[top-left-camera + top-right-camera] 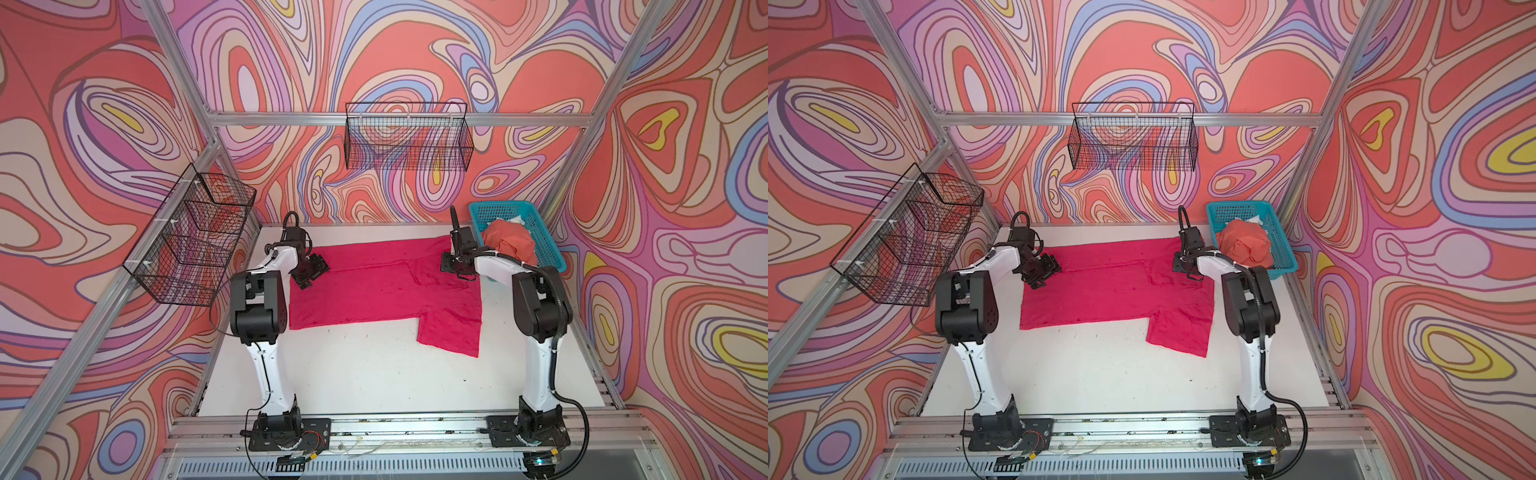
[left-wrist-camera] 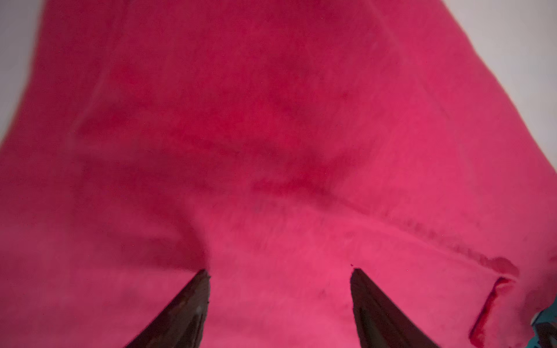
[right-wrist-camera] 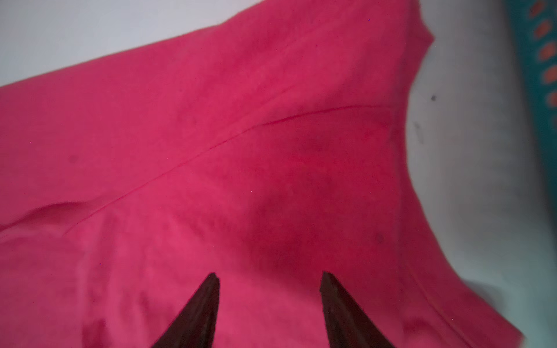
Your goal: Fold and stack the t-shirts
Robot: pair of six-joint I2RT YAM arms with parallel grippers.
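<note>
White tabletop point(image 1: 374, 386) inside a booth with swirly pink-orange patterned walls.

The magenta t-shirt point(image 1: 374, 291) point(image 1: 1113, 291) lies flat on the far half of the table and stretches sideways between the two arms. A fold line runs across its far part. One sleeve point(image 1: 451, 332) sticks out toward the near edge on the right side.

The coral-orange t-shirt point(image 1: 509, 243) point(image 1: 1244, 247) is bunched up in the teal basket point(image 1: 498, 205) point(image 1: 1237, 204) at the far right corner, with something white behind it.

The left gripper point(image 1: 316, 272) point(image 2: 278, 271) is low over the left end of the magenta t-shirt. Its fingers are spread and nothing is pinched, with only flat cloth showing beyond the tips in the left wrist view.

The right gripper point(image 1: 451, 266) point(image 3: 269, 274) is over the shirt's far right part, just beside the teal basket. Its fingers are also apart and hold nothing, and a seam line crosses the cloth ahead of them. Whether either gripper's tips touch the fabric can't be told.

Two black wire baskets hang on the frame, one on the back wall point(image 1: 407, 141) and one on the left wall point(image 1: 195, 237).
</note>
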